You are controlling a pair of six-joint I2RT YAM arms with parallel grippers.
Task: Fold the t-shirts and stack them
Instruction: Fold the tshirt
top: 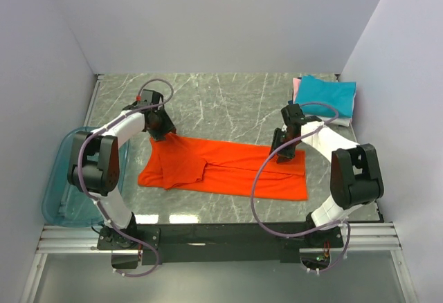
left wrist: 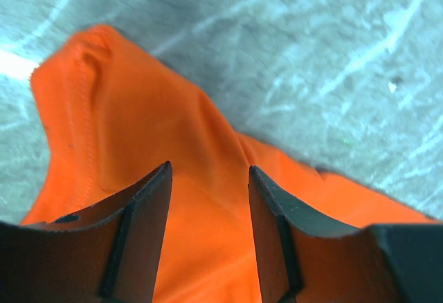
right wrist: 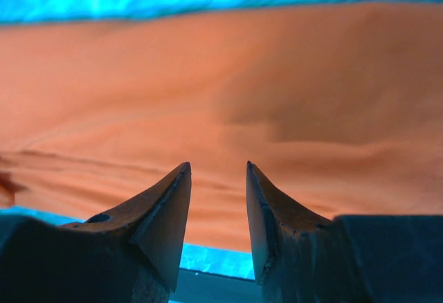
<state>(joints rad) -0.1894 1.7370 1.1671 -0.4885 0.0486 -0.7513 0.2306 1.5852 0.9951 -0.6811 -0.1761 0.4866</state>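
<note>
An orange-red t-shirt [top: 228,168] lies on the marble table as a long band, with a sleeve folded over at its left end. My left gripper [top: 160,133] hovers at the shirt's far left corner. Its jaws are open over the cloth [left wrist: 173,144], and the left gripper [left wrist: 210,168] grips nothing. My right gripper [top: 285,153] sits over the shirt's far right edge. In the right wrist view this gripper [right wrist: 218,166] is open, with orange cloth [right wrist: 228,88] beyond its tips. A stack of folded t-shirts, teal on top [top: 325,95] with a pink edge [top: 297,86], rests at the back right.
A translucent blue-green bin [top: 57,194] hangs over the table's left side beside the left arm. White walls close in the table on three sides. A black rail [top: 221,234] with the arm bases runs along the near edge.
</note>
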